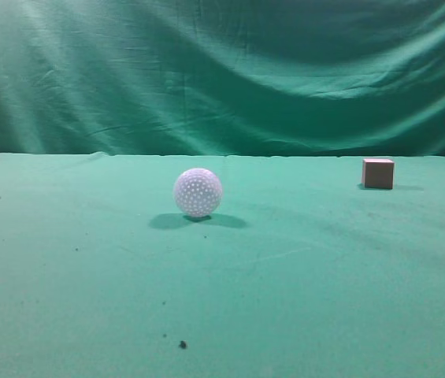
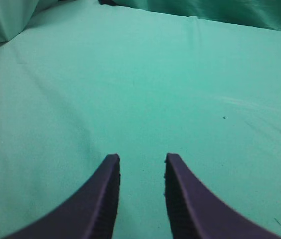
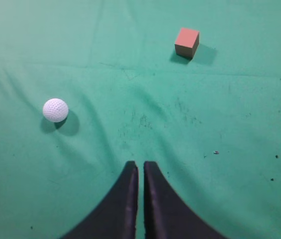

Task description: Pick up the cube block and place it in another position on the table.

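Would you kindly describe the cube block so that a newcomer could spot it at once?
Start from the green table and look to its far right, near the backdrop curtain. There sits the cube block, reddish-brown and flat-sided. Its only neighbour, the white dimpled ball, is round and lies near the middle.

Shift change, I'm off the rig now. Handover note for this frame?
Left gripper: open, empty, over bare cloth; neither object shows in its view.
Right gripper: jaws nearly together, empty, well short of both objects.
Cube block: resting on the table, far right in the exterior view, untouched. In the right wrist view it lies ahead and right.
White ball: mid-table, well apart from the cube, not part of the job.
Done: nothing visible yet.
Left: reach, grasp the cube, set it down elsewhere. Right arm looks better placed.
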Robot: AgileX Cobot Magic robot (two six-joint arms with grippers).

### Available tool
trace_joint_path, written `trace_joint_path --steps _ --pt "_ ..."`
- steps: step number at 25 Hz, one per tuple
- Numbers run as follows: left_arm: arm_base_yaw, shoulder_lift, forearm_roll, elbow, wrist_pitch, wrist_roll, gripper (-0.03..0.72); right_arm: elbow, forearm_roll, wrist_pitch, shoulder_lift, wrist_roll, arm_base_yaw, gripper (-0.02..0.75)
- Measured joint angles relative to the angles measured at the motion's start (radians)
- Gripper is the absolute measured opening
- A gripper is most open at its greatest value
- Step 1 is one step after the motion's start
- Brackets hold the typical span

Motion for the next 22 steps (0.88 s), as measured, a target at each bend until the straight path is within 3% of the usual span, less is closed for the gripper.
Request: trace_joint_path --steps 5,10,14,22 --pt "0.000 0.000 0.000 0.000 0.000 0.000 0.262 0.001 -0.033 0.089 -0.030 -0.024 0.000 0.000" --pt "0.000 0.000 0.000 0.000 0.000 0.000 0.262 0.014 -0.193 0.035 -0.030 -0.036 0.000 0.000" --pt "0.000 0.000 0.000 0.000 0.000 0.000 0.262 0.103 -0.234 -0.127 -0.053 -0.040 -0.055 0.000" --pt "0.000 0.000 0.000 0.000 0.000 0.000 0.262 0.509 -0.224 -0.501 -0.326 -0.040 -0.253 0.000"
